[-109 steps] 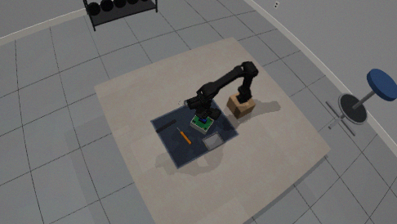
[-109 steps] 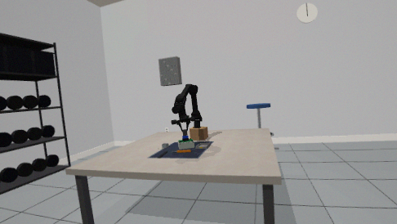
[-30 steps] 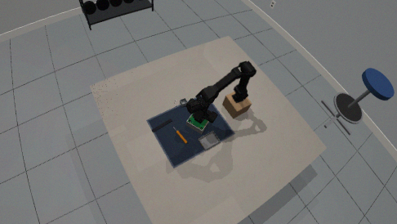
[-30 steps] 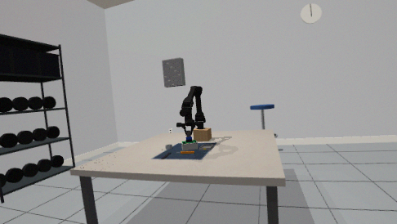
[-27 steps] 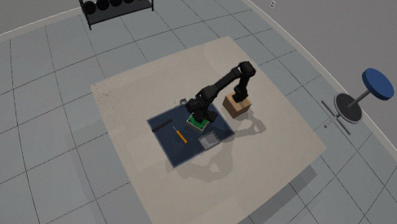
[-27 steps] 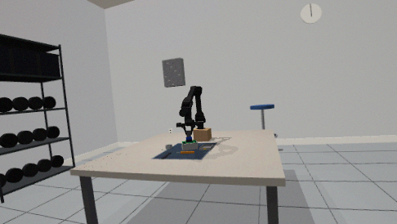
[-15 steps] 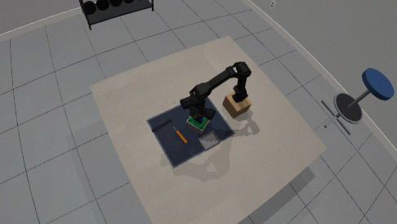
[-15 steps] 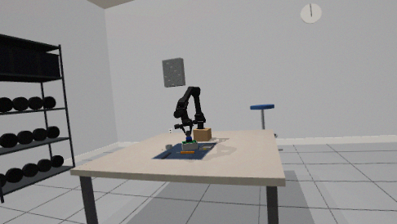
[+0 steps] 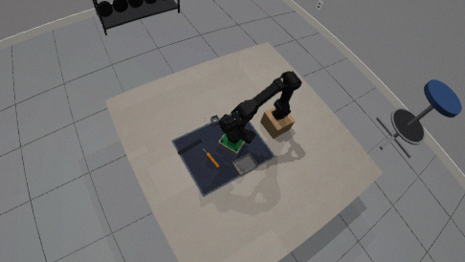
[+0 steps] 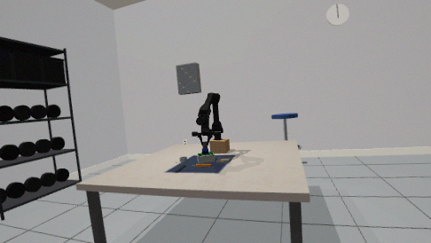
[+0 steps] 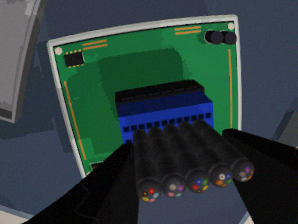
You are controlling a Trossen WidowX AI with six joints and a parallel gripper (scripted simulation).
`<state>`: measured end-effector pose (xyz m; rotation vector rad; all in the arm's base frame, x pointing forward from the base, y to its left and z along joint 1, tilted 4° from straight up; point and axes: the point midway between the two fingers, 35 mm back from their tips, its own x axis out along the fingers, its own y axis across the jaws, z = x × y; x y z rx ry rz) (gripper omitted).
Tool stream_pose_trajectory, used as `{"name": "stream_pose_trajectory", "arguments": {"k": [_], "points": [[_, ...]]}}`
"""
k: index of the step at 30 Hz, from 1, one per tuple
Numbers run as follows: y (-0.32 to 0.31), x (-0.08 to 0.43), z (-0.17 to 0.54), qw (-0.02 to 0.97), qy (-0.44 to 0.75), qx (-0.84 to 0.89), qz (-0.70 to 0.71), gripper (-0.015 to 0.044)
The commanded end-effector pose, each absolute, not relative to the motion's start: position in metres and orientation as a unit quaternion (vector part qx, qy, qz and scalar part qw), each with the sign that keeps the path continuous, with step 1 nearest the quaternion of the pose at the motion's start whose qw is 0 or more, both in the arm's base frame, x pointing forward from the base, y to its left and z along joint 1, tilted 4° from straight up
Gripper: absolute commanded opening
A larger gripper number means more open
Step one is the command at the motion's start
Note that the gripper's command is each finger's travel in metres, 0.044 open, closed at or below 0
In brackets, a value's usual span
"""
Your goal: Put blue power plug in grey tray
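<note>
The arm's jaws (image 9: pixel 237 139) (image 10: pixel 205 150) are closed on the blue plug (image 10: pixel 205 151) (image 11: pixel 167 112), one finger at each short end, so its long axis runs straight across from finger to finger. The plug is at the black socket (image 11: pixel 160 91) on the circuit board (image 9: pixel 232 142) (image 10: pixel 206 158) (image 11: pixel 140 65), apparently still seated, tho' how deep is hard to tell. Its bundle of thick black cables (image 11: pixel 187 155) comes up between the fingers. Landmark = board: plug sits on top of it, grey tray (image 9: pixel 245 163) (image 11: pixel 15 55) lies beside it on the mat (image 9: pixel 196 167) (image 10: pixel 191 164) (image 11: pixel 270 65), on a side next to the one facing the black strip (image 9: pixel 189 146); orange screwdriver (image 9: pixel 212 160) (image 10: pixel 203 165) is off another side. Only one arm, so no choice of hand. What matters next is prob. the rocking dir. rel. to that long axis: w/ the ends gripped, small tilts end to end or across the row should ease it out, vs. a straight pull, which may just lift the board. Tray's close by, so carry is short once it's free.
</note>
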<state>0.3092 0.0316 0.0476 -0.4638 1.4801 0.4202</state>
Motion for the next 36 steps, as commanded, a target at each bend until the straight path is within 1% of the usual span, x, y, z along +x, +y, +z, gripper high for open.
{"name": "stream_pose_trajectory", "arguments": {"k": [1, 6, 10, 24, 36], "points": [[0.029, 0.310, 0.058, 0.691, 0.665, -0.186, 0.216, 0.0000], [0.019, 0.316, 0.059, 0.674, 0.676, -0.140, 0.262, 0.0000], [0.017, 0.317, 0.060, 0.670, 0.678, -0.131, 0.272, 0.0000], [0.036, 0.305, 0.065, 0.701, 0.654, -0.221, 0.179, 0.0000], [0.017, 0.317, 0.067, 0.672, 0.677, -0.133, 0.269, 0.0000]]}}
